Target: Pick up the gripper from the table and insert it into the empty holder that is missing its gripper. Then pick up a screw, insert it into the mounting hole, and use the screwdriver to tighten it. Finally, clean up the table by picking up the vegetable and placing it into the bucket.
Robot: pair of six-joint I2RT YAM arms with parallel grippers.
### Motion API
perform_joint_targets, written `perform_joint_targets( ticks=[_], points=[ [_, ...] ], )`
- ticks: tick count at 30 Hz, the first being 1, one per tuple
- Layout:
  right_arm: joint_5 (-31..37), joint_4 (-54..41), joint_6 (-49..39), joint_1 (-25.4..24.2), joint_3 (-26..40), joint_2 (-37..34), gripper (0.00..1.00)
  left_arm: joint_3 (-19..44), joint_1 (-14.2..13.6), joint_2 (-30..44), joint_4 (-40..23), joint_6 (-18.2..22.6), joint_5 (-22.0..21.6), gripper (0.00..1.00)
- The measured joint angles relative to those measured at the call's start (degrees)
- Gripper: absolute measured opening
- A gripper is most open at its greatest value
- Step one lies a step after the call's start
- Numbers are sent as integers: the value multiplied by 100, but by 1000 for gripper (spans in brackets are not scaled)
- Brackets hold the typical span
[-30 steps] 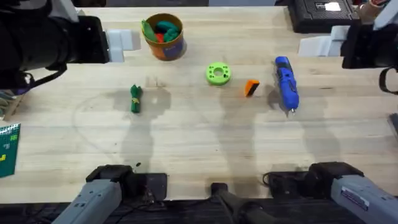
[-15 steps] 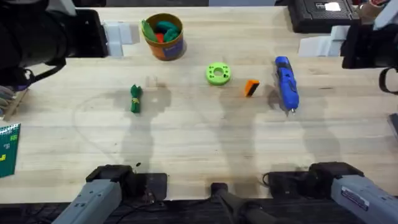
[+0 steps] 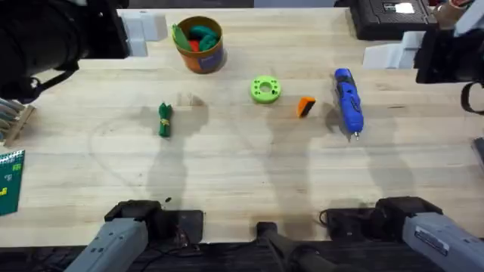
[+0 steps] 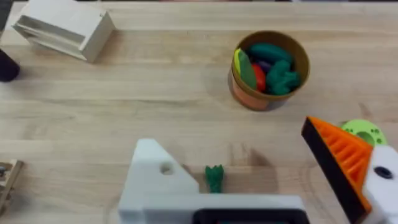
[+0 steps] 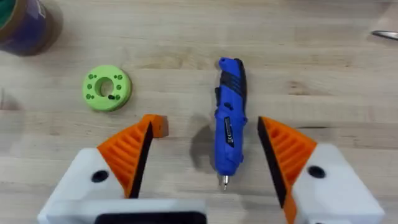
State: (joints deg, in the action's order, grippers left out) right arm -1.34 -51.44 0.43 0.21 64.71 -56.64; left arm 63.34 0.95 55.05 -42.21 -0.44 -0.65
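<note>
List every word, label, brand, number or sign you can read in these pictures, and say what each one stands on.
None can be read.
Screwdriver: a small label with marks on its blue body, too small to read.
Bucket: a dark blue label band, nothing legible.
Green card at the table's left edge: white print, too blurred to read.
Dark device at the far right of the table: a pale panel, unreadable.
</note>
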Motion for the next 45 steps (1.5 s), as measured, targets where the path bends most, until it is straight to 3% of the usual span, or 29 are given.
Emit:
perform_joint_targets(
  ticks=[3, 4, 13, 17, 18, 22, 28, 38, 45],
  points=[
    [0, 0, 0, 0, 0, 0, 990, -308, 0, -247, 425, 2, -2, 985],
    [0, 0, 0, 0, 0, 0, 990, -791, 0, -615, 934, 2, -2, 985],
    [0, 0, 0, 0, 0, 0, 990, -2390, 0, -1778, 2405, 0, 308, 986],
    [0, 0, 0, 0, 0, 0, 991, -2844, 0, -2244, 2677, 2, 605, 985],
    [0, 0, 0, 0, 0, 0, 991, -3200, 0, -2707, 2702, 0, 939, 985],
    [0, 0, 0, 0, 0, 0, 990, -3656, 0, -3347, 3046, 0, 1138, 985],
    [0, 0, 0, 0, 0, 0, 990, -4259, 0, -3809, 3944, 0, 1165, 986],
    [0, 0, 0, 0, 0, 0, 991, -5781, 0, -4689, 5763, 2, 1163, 986],
    [2, 0, 0, 0, 0, 0, 991, -6095, 0, -5334, 5835, 2, 1163, 986]
  ],
)
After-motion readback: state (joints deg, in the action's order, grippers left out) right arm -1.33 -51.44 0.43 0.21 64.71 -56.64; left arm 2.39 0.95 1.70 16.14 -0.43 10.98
